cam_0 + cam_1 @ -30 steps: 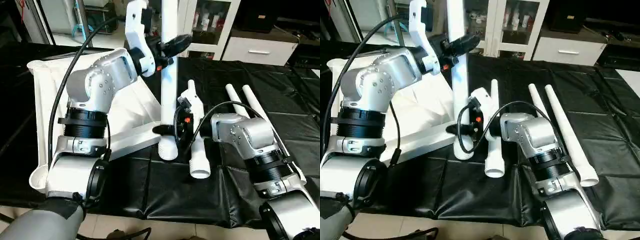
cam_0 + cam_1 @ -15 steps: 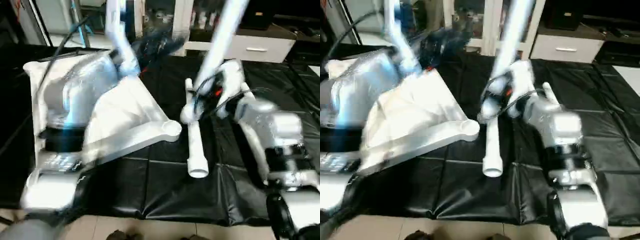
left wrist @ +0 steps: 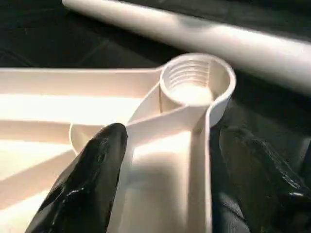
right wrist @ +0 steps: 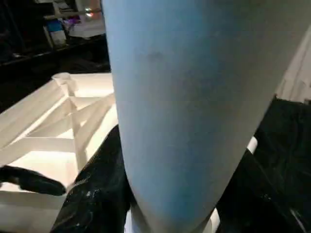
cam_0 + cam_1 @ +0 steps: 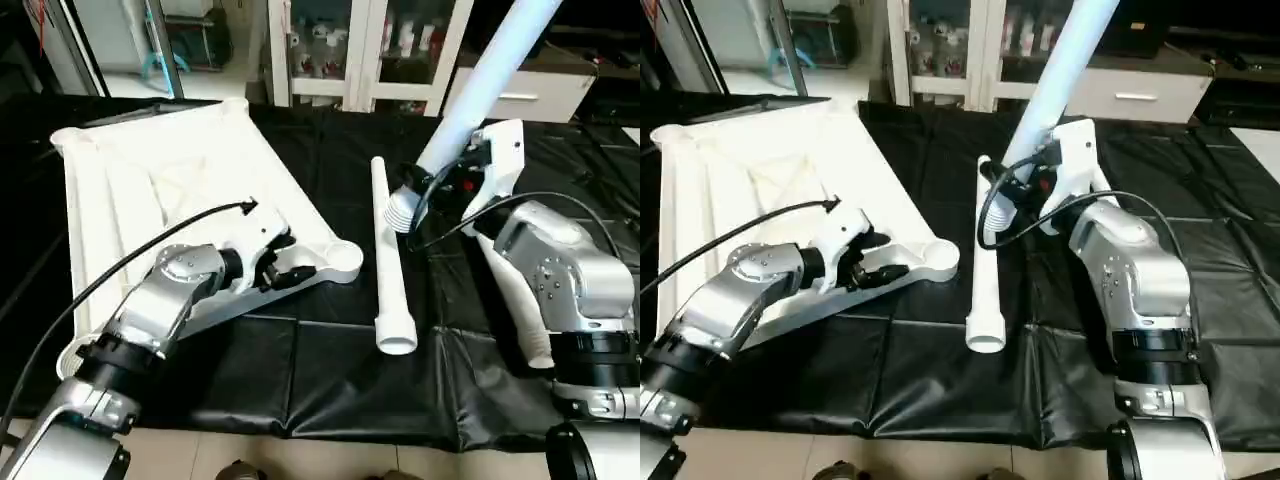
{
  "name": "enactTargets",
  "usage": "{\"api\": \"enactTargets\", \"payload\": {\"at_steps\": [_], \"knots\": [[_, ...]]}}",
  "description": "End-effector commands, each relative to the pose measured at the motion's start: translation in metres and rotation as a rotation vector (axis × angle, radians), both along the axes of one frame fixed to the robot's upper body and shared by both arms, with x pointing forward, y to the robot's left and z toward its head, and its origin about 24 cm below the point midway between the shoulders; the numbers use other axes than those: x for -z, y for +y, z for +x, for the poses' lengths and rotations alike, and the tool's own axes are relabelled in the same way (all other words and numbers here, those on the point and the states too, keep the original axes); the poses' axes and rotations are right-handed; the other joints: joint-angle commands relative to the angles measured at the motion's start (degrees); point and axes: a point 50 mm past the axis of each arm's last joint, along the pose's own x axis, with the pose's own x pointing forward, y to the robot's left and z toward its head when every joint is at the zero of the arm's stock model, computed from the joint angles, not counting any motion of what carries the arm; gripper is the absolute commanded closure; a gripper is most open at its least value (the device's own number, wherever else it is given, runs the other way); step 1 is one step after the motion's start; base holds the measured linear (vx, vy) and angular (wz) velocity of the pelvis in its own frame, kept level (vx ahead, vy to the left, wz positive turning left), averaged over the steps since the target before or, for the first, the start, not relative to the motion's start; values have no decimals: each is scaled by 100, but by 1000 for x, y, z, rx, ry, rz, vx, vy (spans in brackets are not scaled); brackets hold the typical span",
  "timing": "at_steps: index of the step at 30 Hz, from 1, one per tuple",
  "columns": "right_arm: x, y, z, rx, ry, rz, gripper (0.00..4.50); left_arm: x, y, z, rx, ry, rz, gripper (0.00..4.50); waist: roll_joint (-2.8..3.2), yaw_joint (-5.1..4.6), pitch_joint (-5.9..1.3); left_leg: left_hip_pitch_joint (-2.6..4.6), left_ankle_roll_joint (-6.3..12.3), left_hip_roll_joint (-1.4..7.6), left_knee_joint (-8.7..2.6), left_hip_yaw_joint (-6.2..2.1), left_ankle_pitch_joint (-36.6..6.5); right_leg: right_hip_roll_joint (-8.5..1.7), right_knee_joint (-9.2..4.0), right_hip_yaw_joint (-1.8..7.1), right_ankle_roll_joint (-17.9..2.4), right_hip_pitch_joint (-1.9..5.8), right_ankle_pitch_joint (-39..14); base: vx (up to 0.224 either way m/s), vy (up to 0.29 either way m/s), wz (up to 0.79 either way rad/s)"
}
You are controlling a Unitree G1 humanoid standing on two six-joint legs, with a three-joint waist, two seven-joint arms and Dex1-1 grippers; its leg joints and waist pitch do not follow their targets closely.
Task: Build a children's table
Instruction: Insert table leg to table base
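Our left gripper (image 5: 285, 262) hangs with fingers apart either side of the tabletop (image 5: 190, 190) rim, just short of the threaded corner socket (image 3: 197, 82). Our right gripper (image 5: 440, 185) is clamped on a leg (image 5: 495, 65) tilted toward one o'clock — another leg (image 5: 388, 265) lies between them on the black cover (image 5: 330, 380).

Left hand (image 5: 283, 262) low, fingers (image 3: 92, 179) spread; right hand (image 5: 437, 180) raised, apparently clamped, forearm upright
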Motion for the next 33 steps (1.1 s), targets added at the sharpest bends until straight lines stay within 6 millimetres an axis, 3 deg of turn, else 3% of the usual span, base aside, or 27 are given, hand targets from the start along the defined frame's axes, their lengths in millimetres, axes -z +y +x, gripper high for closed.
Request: {"api": "enactTargets", "payload": {"at_steps": [1, 3, 6, 7, 8, 10, 11, 12, 15, 16, 19, 23, 24, 27, 30, 32, 33], "knots": [[4, 5, -5, -36, 7, -6, 265, 4, 3, 0, 26, 24, 52, 105, 62, -23, -445, 68, -166, 49, -402, 20, -1062, -264, -437, 248, -970, 314, -993, 0, 0, 0], [6, 7, -8, -40, 16, -4, 265, 10, 5, 1, 17, 28, 88, 105, 63, -29, -459, 66, -150, 42, -396, 21, -1003, -254, -430, 250, -986, 316, -831, 0, 0, 0], [6, 8, -10, -53, 21, 5, 265, 13, 7, 5, -5, 51, 87, 105, 123, -39, -463, 65, -179, 39, -393, 15, -1018, -253, -410, 246, -1096, 323, -664, 0, 0, 0], [6, 8, -10, -56, 21, 6, 265, 13, 7, 6, -7, 59, 79, 105, 93, -37, -454, 66, -172, 27, -391, 26, -1092, -258, -435, 247, -1093, 327, -779, 0, 0, 0], [6, 8, -10, -56, 22, 3, 265, 13, 5, 6, -4, 79, 54, 105, 126, -26, -460, 71, -179, 33, -390, 17, -1119, -269, -425, 248, -1100, 331, -812, 0, 0, 0], [6, 7, -10, -56, 22, -1, 265, 12, 3, 6, 0, 99, 32, 105, 115, -25, -460, 55, -141, 32, -385, 21, -1063, -269, -432, 253, -1089, 332, -840, 0, 0, 0], [5, 7, -10, -56, 20, -3, 265, 12, 2, 6, 5, 102, 39, 105, 155, -19, -464, 54, -143, 33, -385, 12, -1045, -274, -425, 250, -1095, 335, -834, 0, 0, 0], [5, 6, -9, -56, 18, -5, 265, 14, 1, 7, 3, 109, 54, 135, 147, -27, -463, 55, -136, 32, -381, 19, -1046, -263, -435, 249, -1102, 327, -807, 0, 0, 0], [3, 8, -8, -60, 12, -6, 265, 20, 5, 11, -38, 155, 108, 142, 185, -21, -466, 55, -125, 21, -373, 18, -1020, -255, -426, 246, -1132, 331, -740, 0, 0, 0], [3, 9, -8, -64, 10, -8, 265, 21, 5, 10, -33, 165, 118, 147, 171, -16, -474, 53, -115, 18, -372, 16, -1008, -260, -432, 245, -1126, 342, -748, 0, 0, 0], [2, 10, -9, -77, 10, -7, 265, 22, 3, 8, -6, 198, 125, 185, 197, -16, -469, 53, -112, 25, -377, 11, -1054, -271, -441, 244, -1123, 339, -863, 0, 0, 0], [3, 10, -8, -81, 9, -16, 265, 22, 2, 7, -13, 211, 124, 192, 192, -33, -475, 43, -95, 26, -377, 8, -1020, -264, -437, 240, -1147, 345, -803, 0, 0, 0], [3, 11, -8, -86, 9, -18, 265, 24, 4, 5, -8, 235, 141, 225, 191, -35, -477, 42, -81, 24, -375, 10, -1011, -263, -436, 239, -1155, 346, -793, 0, 0, 0], [2, 12, -7, -89, 8, -19, 265, 27, 5, 3, -12, 262, 163, 232, 182, -41, -469, 46, -62, 29, -380, 12, -1031, -265, -445, 239, -1153, 338, -880, 0, 0, 0], [1, 13, -6, -91, 7, -17, 265, 28, 6, 2, -12, 281, 165, 272, 178, -58, -459, 43, -58, 23, -384, 16, -1073, -267, -463, 238, -1125, 334, -1027, 0, 0, 0], [1, 14, -5, -96, 6, -16, 265, 29, 8, -1, -2, 303, 173, 295, 142, -67, -463, 46, -54, 24, -388, 16, -1070, -266, -467, 237, -1102, 335, -1091, 0, 0, 0], [0, 15, -5, -102, 6, -15, 265, 31, 10, -5, 3, 321, 180, 310, 163, -78, -463, 38, -54, 36, -390, 7, -1035, -273, -452, 239, -1110, 332, -1039, 0, 0, 0]]}}
